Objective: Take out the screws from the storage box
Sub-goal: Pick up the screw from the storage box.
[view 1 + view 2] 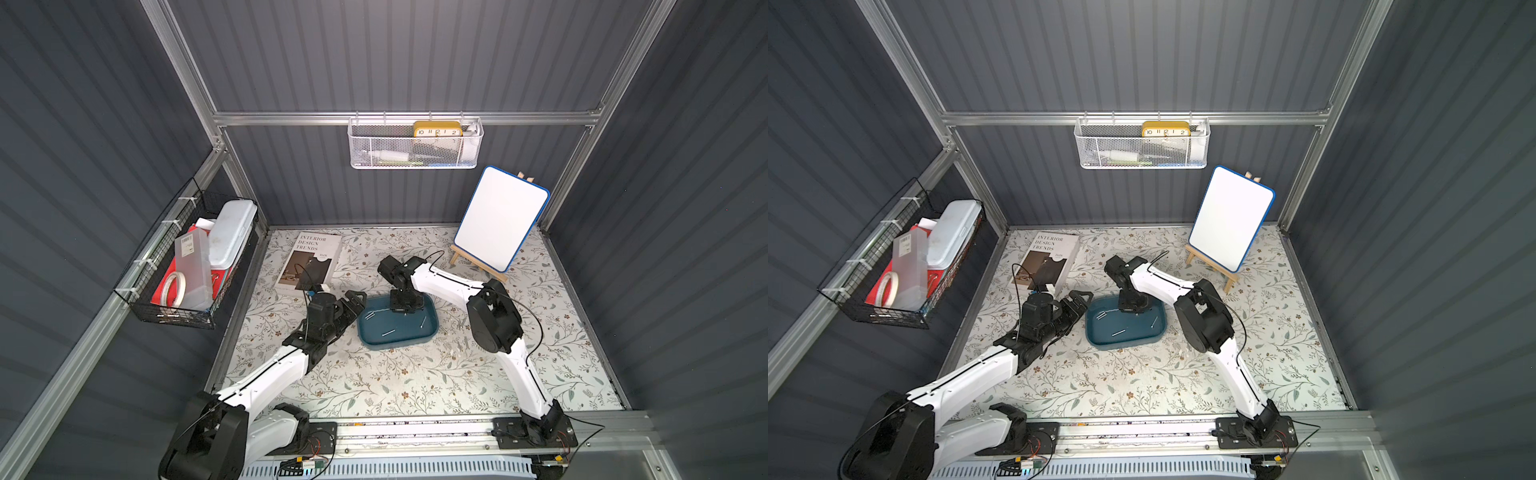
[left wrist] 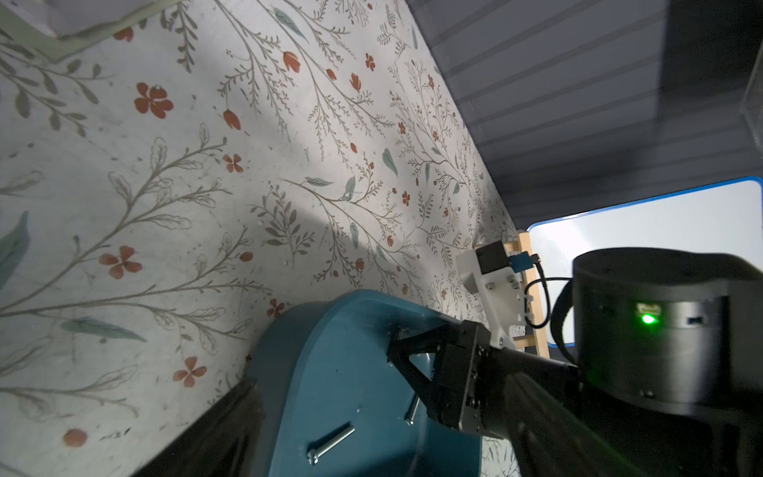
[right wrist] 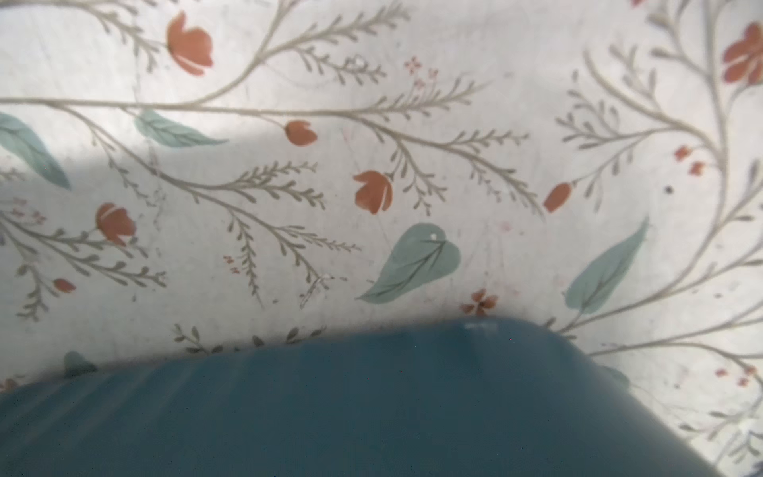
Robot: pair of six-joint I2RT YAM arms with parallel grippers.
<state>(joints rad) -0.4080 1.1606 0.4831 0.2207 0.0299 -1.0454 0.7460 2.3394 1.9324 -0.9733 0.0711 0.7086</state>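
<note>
The right gripper (image 1: 402, 309) sits clamped closed inside the storage box (image 1: 395, 344), presumably pinching 1 of the screws (image 1: 389, 332). The left gripper (image 1: 353, 305) flanks the box, spread wide, not holding it.

1. A floral table cover (image 1: 395, 382) spans the whole work surface.
2. A book (image 1: 309, 262) titled "Interior Design Trends" lies flat at the far left.
3. A blank whiteboard (image 1: 500, 218) with a blue edge leans on a small wooden easel (image 1: 455, 258) at the far right.
4. A white mesh basket (image 1: 415, 156) hangs from the far wall's rail, with a yellow clock (image 1: 437, 129) in it.
5. A black wire basket (image 1: 174, 313) hangs on the left wall. It holds a white lidded box (image 1: 232, 232), a clear case (image 1: 195, 266) with a barcode label, and a tape roll (image 1: 173, 289).
</note>
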